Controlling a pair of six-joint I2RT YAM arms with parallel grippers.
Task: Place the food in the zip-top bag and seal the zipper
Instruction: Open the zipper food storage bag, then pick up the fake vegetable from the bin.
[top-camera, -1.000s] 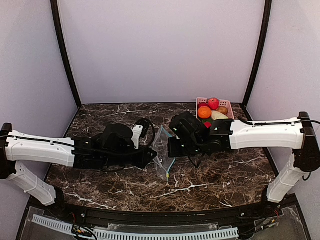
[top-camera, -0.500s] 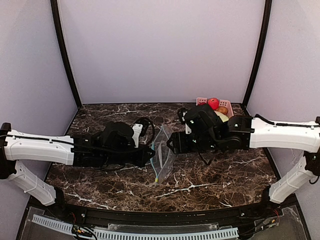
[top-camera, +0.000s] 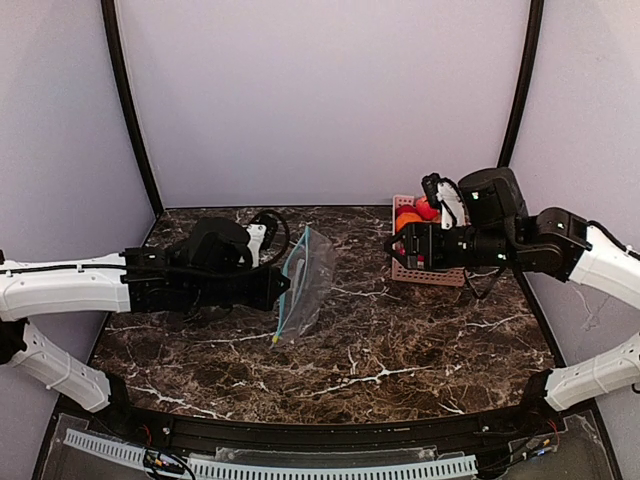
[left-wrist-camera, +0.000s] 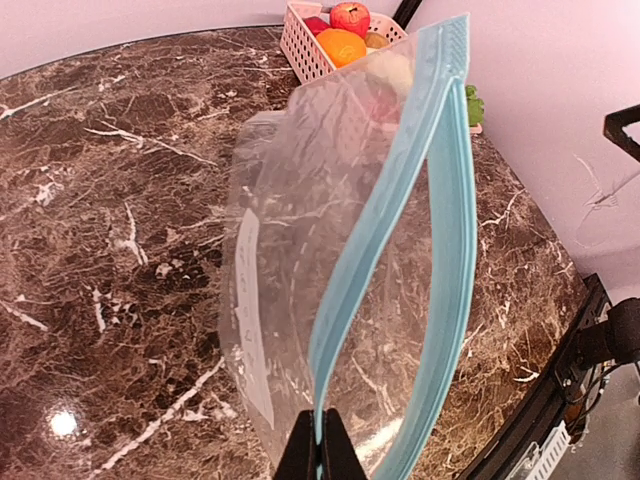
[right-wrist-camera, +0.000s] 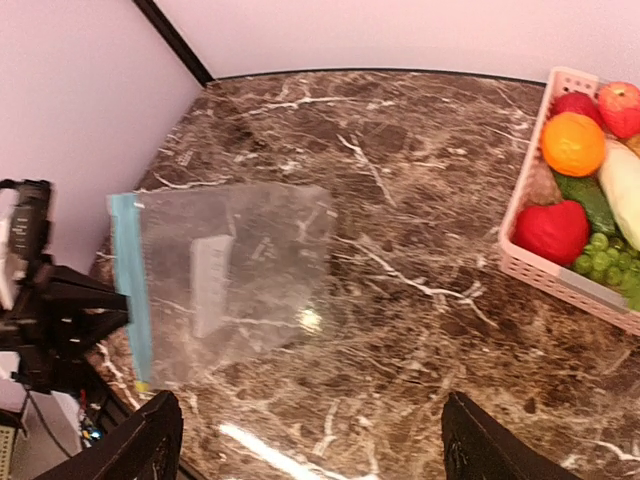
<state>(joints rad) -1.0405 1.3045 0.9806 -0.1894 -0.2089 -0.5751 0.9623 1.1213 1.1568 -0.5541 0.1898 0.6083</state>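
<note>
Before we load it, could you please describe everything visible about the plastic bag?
The plastic bag is clear, crinkly and rectangular, with a teal zipper strip along its mouth, parted, and a whitish label. Nothing shows inside. The left pincer pinches the strip partway along, holding the bag up, left of the table's middle.

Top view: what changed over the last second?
The right gripper let go of the bag, opened and pulled back right, toward the basket. The left gripper kept hold of the bag's blue edge and carried it slightly left. The food stayed in the basket.
</note>
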